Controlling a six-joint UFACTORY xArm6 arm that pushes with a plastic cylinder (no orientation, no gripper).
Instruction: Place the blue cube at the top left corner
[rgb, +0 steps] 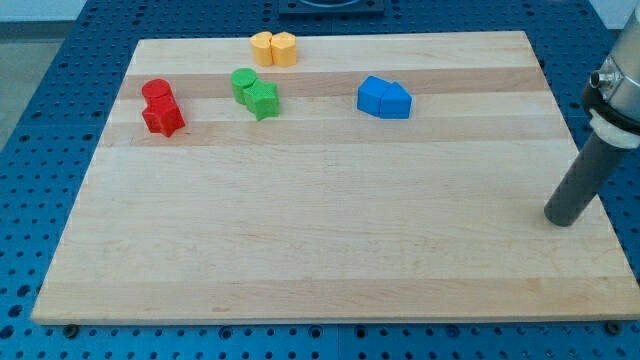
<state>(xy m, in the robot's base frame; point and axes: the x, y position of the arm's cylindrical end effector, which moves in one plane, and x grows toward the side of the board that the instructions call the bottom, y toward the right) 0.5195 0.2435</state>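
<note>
Camera view: my tip (561, 219) rests near the tabletop's (320, 270) right edge; there are no jaws to open or close. The blue cube (373, 95), touching another blue block (396, 101), lies up-left of it, near the top edge, well apart from the top left corner.

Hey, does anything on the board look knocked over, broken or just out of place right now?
Nothing stands out. The blue blocks, green blocks, red blocks and yellow blocks sit in tidy pairs on the board; my tip rests far right, touching none.
</note>
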